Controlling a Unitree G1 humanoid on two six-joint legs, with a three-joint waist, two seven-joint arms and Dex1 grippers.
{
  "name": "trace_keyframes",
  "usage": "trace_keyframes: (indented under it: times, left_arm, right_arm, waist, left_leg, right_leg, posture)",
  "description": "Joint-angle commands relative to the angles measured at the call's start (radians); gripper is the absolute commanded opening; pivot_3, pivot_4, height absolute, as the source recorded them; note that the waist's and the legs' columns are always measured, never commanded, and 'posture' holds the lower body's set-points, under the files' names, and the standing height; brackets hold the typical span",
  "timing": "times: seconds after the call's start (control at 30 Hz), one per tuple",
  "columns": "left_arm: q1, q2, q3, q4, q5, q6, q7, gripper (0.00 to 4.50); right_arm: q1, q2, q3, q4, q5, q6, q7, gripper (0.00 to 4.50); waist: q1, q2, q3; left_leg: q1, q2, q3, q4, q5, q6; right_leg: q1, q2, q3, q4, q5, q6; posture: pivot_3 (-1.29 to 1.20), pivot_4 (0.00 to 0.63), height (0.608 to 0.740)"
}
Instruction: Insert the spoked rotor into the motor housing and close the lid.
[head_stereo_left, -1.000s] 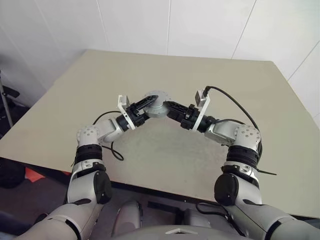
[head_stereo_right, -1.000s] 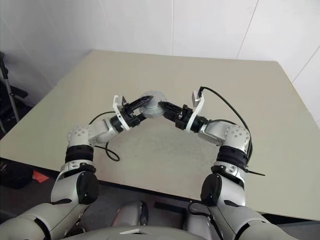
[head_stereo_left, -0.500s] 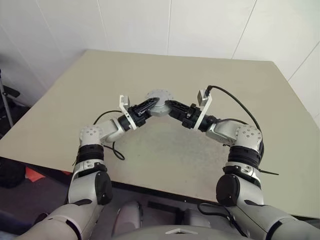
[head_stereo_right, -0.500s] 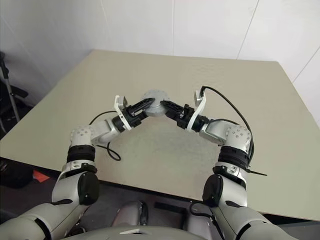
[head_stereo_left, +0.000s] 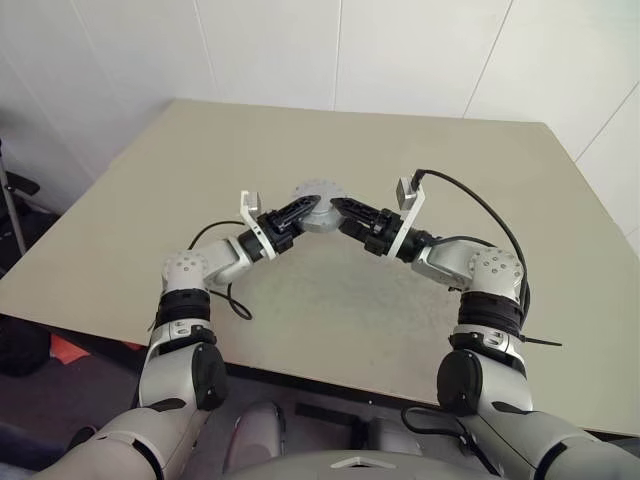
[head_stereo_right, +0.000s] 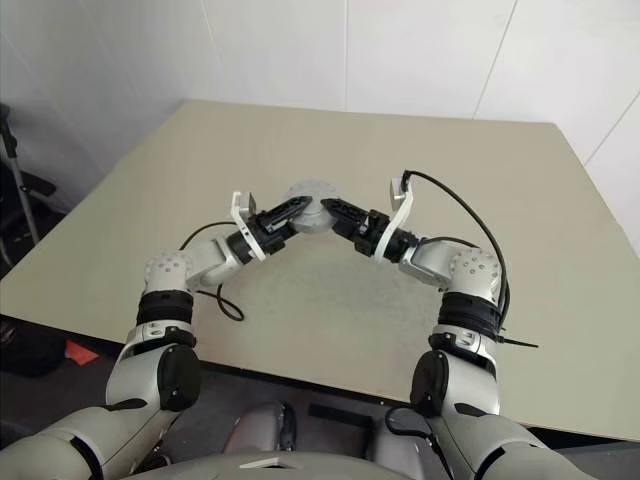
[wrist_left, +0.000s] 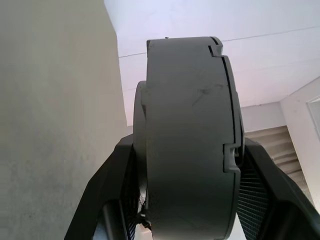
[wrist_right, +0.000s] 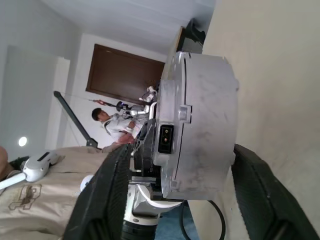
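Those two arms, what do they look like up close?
Both arms are silver-grey shells with rounded black joints. Each ends in a pincer, left and right, with two black tapered fingers. A small white bracket sits at each wrist, and a black cable loops off the right one.

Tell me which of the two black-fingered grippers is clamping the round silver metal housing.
The left gripper: its fingers press the round silver metal housing on both sides; the right gripper's fingers stand clear.
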Motion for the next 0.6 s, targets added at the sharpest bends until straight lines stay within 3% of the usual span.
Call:
trace_keyframes:
  times: [0.03,0.27,0.6]
  left_arm:
    - [-0.017,0.003,0.007,-0.028,0.002,-0.047,-0.016,2.10]
    - [0.012,0.022,0.048,-0.072,0.124,-0.330,0.066,2.10]
    - [0.107,0.085,0.133,-0.066,0.135,-0.425,0.166,2.10]
  right_arm:
    - [-0.005,-0.012,0.055,-0.027,-0.084,-0.116,-0.017,4.47]
    - [0.004,-0.031,0.084,0.002,-0.153,-0.202,-0.021,4.47]
    - [-0.018,-0.054,0.098,0.050,-0.177,-0.239,0.007,4.47]
  waist:
    - [0.000,0.000,0.000]
    - [-0.004,0.000,0.000]
    - [-0.004,-0.001,0.001]
  left_leg:
    - [0.000,0.000,0.000,0.000,0.000,0.000]
    - [0.000,0.000,-0.001,0.000,0.000,0.000]
    - [-0.001,0.000,-0.001,0.001,0.000,0.000]
  right_leg:
    - [0.000,0.000,0.000,0.000,0.000,0.000]
    - [0.000,0.000,0.000,0.000,0.000,0.000]
    - [0.000,0.001,0.000,0.000,0.000,0.000]
  posture:
    - [0.00,0.000,0.740]
    - [0.00,0.000,0.740]
    - [0.00,0.000,0.740]
